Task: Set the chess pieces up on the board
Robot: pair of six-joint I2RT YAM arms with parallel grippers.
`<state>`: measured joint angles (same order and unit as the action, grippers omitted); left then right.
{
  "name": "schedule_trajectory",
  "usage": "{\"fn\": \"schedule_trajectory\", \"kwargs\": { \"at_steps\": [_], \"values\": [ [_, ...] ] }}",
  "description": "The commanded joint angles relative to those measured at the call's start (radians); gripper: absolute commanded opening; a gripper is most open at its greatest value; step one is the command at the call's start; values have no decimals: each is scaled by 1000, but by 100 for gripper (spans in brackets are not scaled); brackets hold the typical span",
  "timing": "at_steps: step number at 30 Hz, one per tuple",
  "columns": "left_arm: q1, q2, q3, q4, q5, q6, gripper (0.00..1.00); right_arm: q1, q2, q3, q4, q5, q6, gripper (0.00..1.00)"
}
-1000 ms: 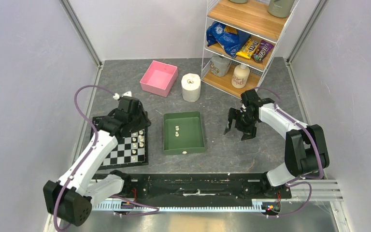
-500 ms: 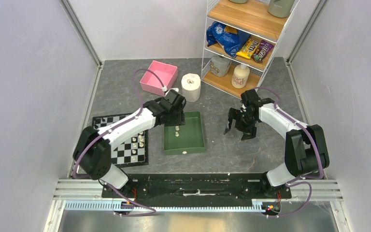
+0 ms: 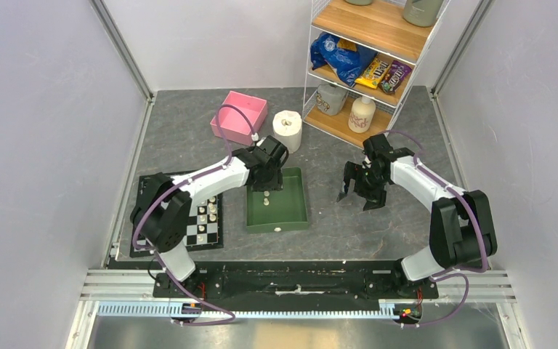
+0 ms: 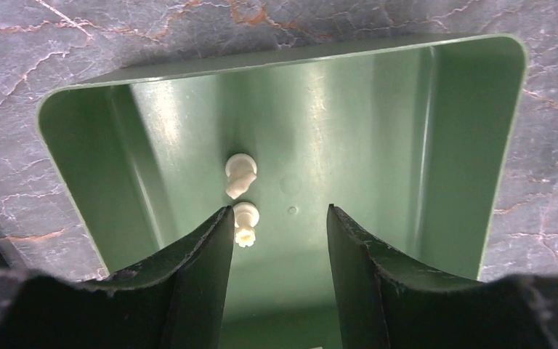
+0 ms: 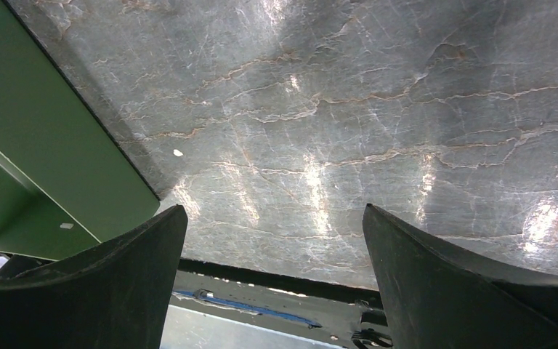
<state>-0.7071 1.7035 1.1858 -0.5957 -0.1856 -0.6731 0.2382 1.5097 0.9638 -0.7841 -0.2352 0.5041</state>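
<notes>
1. Spanning the scene, the grey marbled table [image 3: 334,240] holds everything within reach of both arms.
2. The board [image 3: 214,236] lies at the left, partly under the left arm's elbow, with chess pieces [image 3: 207,214] standing along its right-hand columns.
3. The green tray [image 3: 294,207] sits just right of the board.
4. The left gripper [image 4: 280,218] hovers over the tray's far end, jaws parted and empty. Two more pieces [image 4: 240,174] lie on the tray floor below.
5. The right gripper [image 3: 355,201] hangs over bare table right of the tray, jaws spread wide, gripping nothing.
6. A pale spot marks the tray's near wall.
</notes>
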Motion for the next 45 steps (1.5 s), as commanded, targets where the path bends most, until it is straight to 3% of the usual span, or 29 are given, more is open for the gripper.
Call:
{"fn": "schedule_trajectory", "kwargs": {
  "at_steps": [1,15,37,45],
  "values": [
    [16,20,37,17,-31,-13,57,-4,-29,-5,-3,4,-12,99],
    [35,73,35,14,-28,-5,56,-4,-21,-4,-3,4,-14,99],
    [47,99,31,30,-42,35,36,-4,-9,7,-4,3,-17,99],
    [47,91,21,33,-44,35,23,-4,-4,9,-4,2,-19,99]
  ]
}}
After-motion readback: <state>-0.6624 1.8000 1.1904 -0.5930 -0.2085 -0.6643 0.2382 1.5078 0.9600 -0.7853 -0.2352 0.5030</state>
